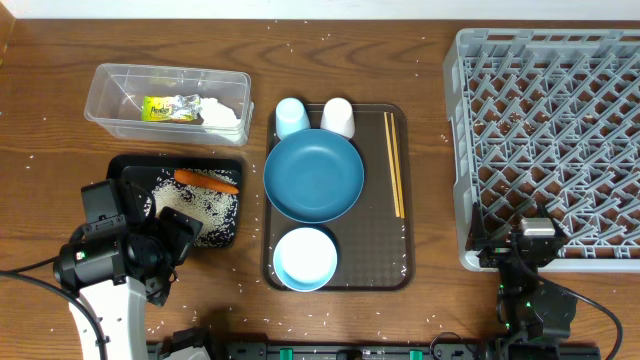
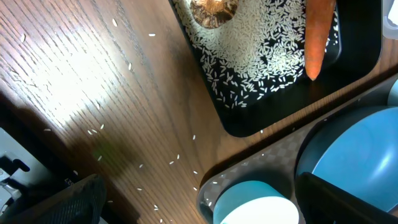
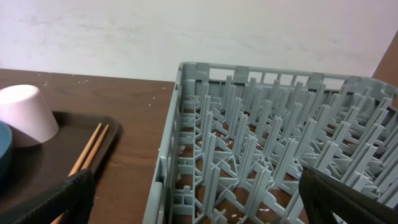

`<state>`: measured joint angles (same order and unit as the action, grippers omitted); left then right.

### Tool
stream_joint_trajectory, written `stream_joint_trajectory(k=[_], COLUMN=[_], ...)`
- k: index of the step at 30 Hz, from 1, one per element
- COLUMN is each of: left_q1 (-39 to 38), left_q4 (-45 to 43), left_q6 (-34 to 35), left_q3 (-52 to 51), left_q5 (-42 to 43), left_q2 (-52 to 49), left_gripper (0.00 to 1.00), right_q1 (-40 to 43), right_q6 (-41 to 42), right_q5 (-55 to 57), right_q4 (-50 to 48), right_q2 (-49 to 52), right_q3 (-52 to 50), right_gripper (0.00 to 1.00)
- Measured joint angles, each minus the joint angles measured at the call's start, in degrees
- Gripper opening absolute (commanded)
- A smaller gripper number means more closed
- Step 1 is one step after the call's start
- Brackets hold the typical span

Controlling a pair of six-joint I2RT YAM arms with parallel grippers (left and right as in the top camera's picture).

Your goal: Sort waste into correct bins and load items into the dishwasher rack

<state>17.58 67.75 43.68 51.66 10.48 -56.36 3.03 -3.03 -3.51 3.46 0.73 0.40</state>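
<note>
While both sets of jaws stand wide apart and grasp nothing, the left arm's (image 1: 100, 270) beside the black tray (image 1: 120, 165) and the right arm's (image 1: 535, 290) at the near edge of the dishwasher rack (image 1: 545, 140), the sorting looks done and the loading not begun. That tray holds rice (image 1: 200, 205), a carrot (image 1: 207, 181) and a brown lump (image 2: 213, 9); the clear tub (image 1: 100, 100) holds the wrapper (image 1: 168, 108) and napkin (image 1: 222, 113). On the serving tray (image 1: 370, 250) sit the plate (image 1: 313, 175), bowl (image 1: 305, 257), blue cup (image 1: 291, 116), whitish cup (image 1: 338, 116) and chopsticks (image 1: 394, 165). The rack holds no dishes, and stray grains dot the bench (image 1: 40, 60).
</note>
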Motion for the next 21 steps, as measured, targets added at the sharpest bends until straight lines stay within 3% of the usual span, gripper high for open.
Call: stream_joint_trajectory(k=[4,10,15,21], left_q1=[0.0,0.0,0.0,0.0], left_q4=[0.0,0.0,0.0,0.0], left_q6=[0.0,0.0,0.0,0.0], left_q3=[0.0,0.0,0.0,0.0], left_q5=[0.0,-0.2,-0.2,-0.2], left_q2=[0.0,0.0,0.0,0.0], left_gripper=[0.98,0.98,0.98,0.98], right_q1=[0.0,0.0,0.0,0.0], right_q6=[7.5,36.1,54.6,64.2], right_q5=[-10.3,-36.5,-41.3,-42.2], right_q4=[-2.1,-19.8,-25.5,-30.9], right_q2=[0.0,0.1,0.1,0.1], right_q3=[0.0,0.0,0.0,0.0], right_gripper=[0.99,0.99,0.99,0.99])
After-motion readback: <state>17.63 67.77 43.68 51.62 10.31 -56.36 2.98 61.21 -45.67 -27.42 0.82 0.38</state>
